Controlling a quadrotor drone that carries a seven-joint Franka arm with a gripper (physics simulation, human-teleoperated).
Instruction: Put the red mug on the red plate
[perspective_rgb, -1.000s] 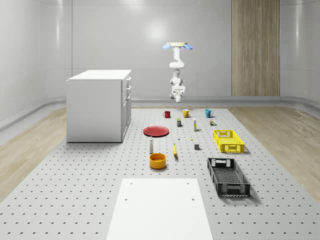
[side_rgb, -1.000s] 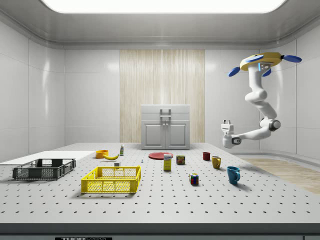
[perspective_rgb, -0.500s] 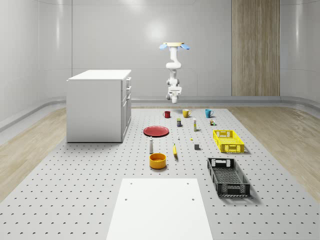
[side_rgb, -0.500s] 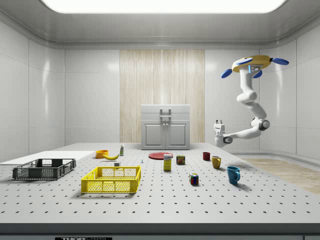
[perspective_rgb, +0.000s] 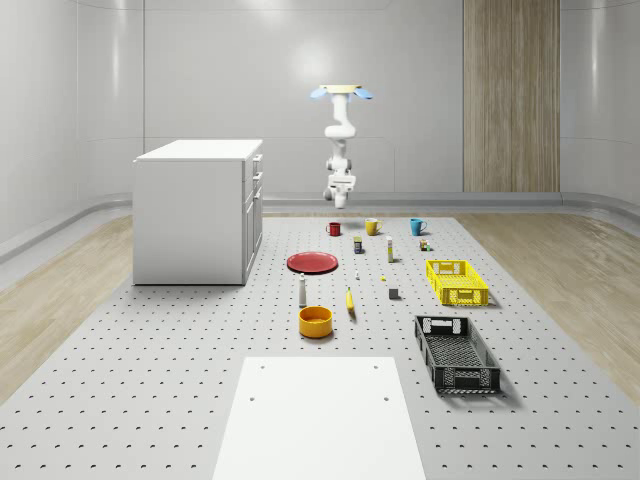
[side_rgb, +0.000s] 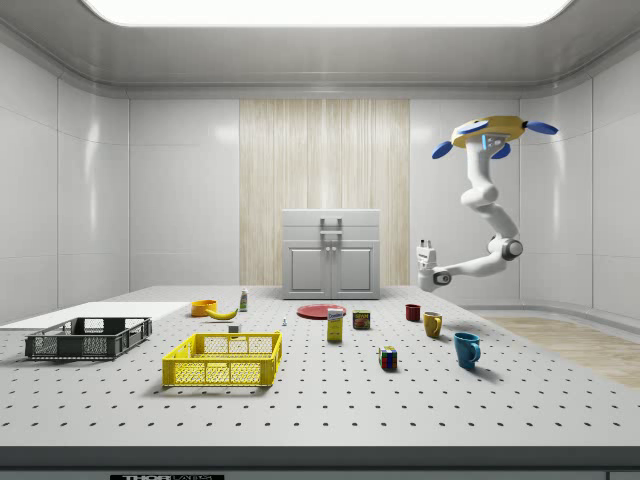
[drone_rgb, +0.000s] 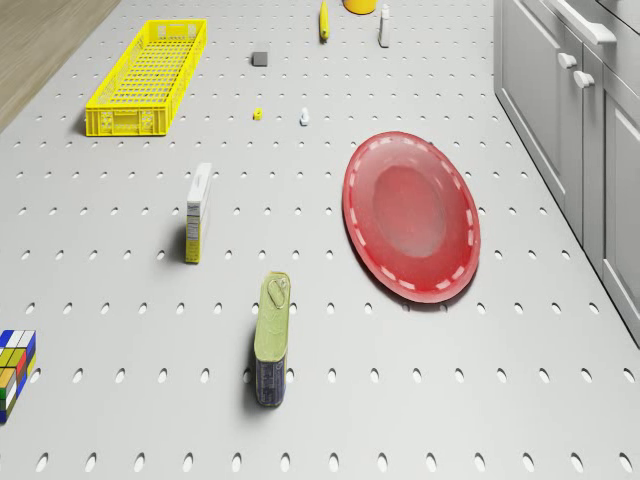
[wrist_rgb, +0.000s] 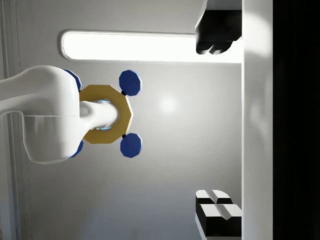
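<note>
While the drone (side_rgb: 489, 131) hovers high above the far end of the surface (perspective_rgb: 180, 380), nothing of the task is judged done. The red mug (perspective_rgb: 334, 229) is seen standing untouched on the surface, apart from the red plate (perspective_rgb: 313, 262), just beyond it. The gripper (side_rgb: 426, 246) is held empty, pointing upward, fingers spread, above the mug. Approach, grasp, carry and placement are all left.

1. Drone (side_rgb: 489, 129): flat yellow octagonal body with blue round rotors at its corners.
2. Arm (side_rgb: 484, 215): glossy white, rounded segments, grey joints.
3. Gripper (side_rgb: 426, 243): white body, dark fingers (wrist_rgb: 215, 32) with pale pads.
</note>
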